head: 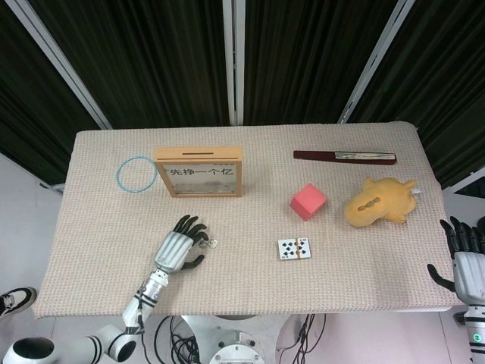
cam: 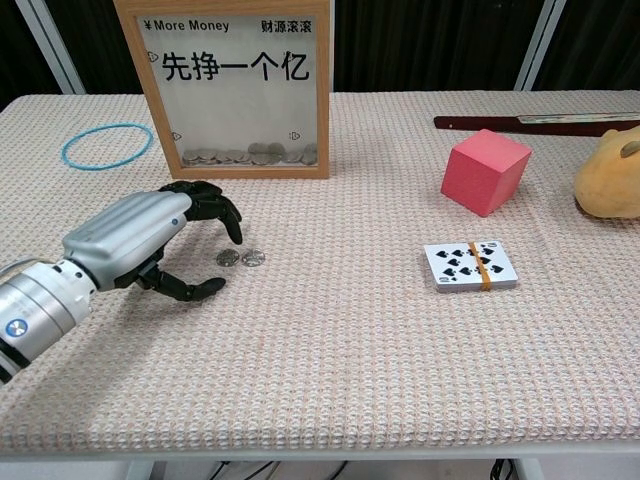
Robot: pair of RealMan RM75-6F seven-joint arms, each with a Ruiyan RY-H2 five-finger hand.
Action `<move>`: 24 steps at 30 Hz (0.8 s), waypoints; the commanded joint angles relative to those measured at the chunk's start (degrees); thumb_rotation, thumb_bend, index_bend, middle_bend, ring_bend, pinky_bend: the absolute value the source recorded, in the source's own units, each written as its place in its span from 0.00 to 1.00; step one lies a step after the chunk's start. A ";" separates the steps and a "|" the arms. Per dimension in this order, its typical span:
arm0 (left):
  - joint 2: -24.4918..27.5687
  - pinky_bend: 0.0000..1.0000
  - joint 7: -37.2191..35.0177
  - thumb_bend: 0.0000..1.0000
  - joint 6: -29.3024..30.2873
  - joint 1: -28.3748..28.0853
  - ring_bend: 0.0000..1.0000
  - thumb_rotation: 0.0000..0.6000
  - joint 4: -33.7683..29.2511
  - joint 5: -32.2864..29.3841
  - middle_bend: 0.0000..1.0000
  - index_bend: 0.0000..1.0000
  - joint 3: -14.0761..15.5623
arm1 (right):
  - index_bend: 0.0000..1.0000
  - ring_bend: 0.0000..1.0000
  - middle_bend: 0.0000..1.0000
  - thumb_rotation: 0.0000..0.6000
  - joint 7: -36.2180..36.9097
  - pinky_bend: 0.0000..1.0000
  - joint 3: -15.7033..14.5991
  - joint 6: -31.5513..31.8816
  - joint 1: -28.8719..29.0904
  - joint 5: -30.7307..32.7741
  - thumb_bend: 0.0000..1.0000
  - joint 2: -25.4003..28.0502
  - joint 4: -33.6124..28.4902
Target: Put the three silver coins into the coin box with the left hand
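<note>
Two silver coins [cam: 242,258] lie side by side on the woven tablecloth, seen small in the head view as coins [head: 211,243]. My left hand [cam: 150,240] hovers just left of them, fingers curved over the nearer coin and thumb low beneath, holding nothing; in the head view the left hand [head: 179,248] sits right beside the coins. The wooden coin box [cam: 236,85] stands upright behind, its clear front showing several coins at the bottom; its top slot shows on the coin box [head: 199,171] in the head view. My right hand [head: 464,258] rests open off the table's right edge.
A blue ring [cam: 106,144] lies left of the box. A red cube [cam: 485,170], a banded card deck [cam: 470,264], a yellow plush toy [head: 379,201] and a dark folded fan [head: 345,156] occupy the right half.
</note>
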 commanded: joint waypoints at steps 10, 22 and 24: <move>0.41 0.08 1.28 0.26 -1.67 0.36 0.06 1.00 -0.74 -0.79 0.20 0.39 -0.89 | 0.00 0.00 0.00 1.00 -0.05 0.00 -0.05 -0.16 0.06 -0.07 0.20 -0.10 0.18; 0.95 0.09 2.34 0.26 -3.59 0.63 0.06 1.00 -2.26 -2.00 0.20 0.40 -1.61 | 0.00 0.00 0.00 1.00 1.61 0.00 -0.14 -0.30 0.37 -0.89 0.21 -0.57 1.58; 0.94 0.09 2.44 0.26 -3.67 0.64 0.06 1.00 -2.30 -2.10 0.20 0.40 -1.82 | 0.00 0.00 0.00 1.00 1.72 0.00 -0.13 -0.31 0.38 -0.89 0.21 -0.57 1.70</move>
